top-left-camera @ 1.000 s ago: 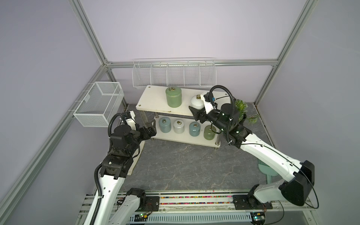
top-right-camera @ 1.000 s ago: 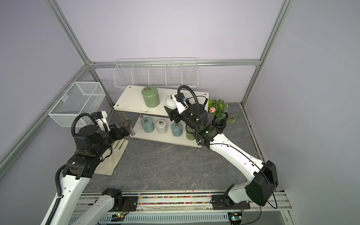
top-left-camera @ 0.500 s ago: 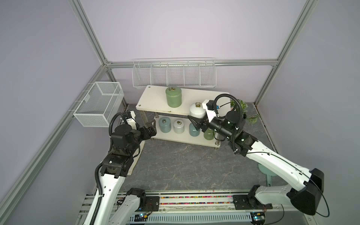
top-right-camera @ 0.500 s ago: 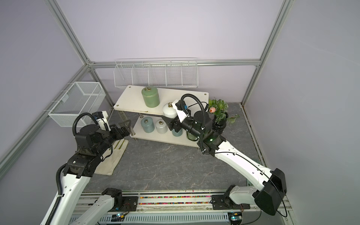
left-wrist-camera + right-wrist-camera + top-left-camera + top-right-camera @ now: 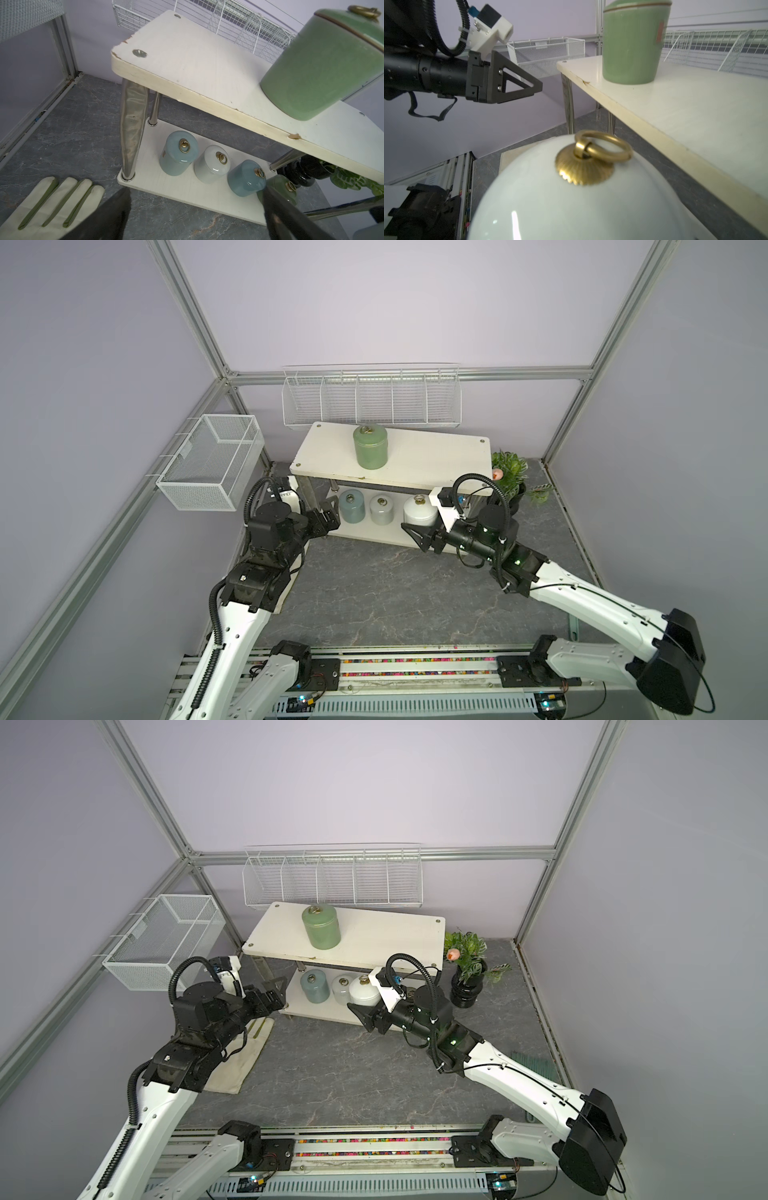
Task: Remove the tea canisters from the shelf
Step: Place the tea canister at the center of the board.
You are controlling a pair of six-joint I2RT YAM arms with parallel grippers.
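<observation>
Right gripper [image 5: 411, 526]: jaws clamped on a white canister [image 5: 420, 510], axis upright and ring pull on top, held just in front of the shelf [image 5: 436, 456], off both boards. Bare surface [image 5: 374, 585] lies below it, toward the robot; likely set-down spot.

Left gripper [image 5: 332, 512]: jaws spread wide, empty, facing the lower tier's blue-grey canister [image 5: 351, 506]. This is the nearer arm for it.

**Quick colour rundown of what we're looking at**

We're seeing a cream-white shelf [image 5: 436, 456], a sage green canister [image 5: 370, 447], a blue-grey canister [image 5: 351, 507] and a pale grey-white canister [image 5: 383, 509]. A glossy white canister [image 5: 419, 509] is showing off a brass ring pull. We're also noticing a dark grey floor [image 5: 374, 597] veined like marble, a cream glove [image 5: 68, 193] with olive stripes between the fingers, and a shiny black vase [image 5: 467, 992].
</observation>
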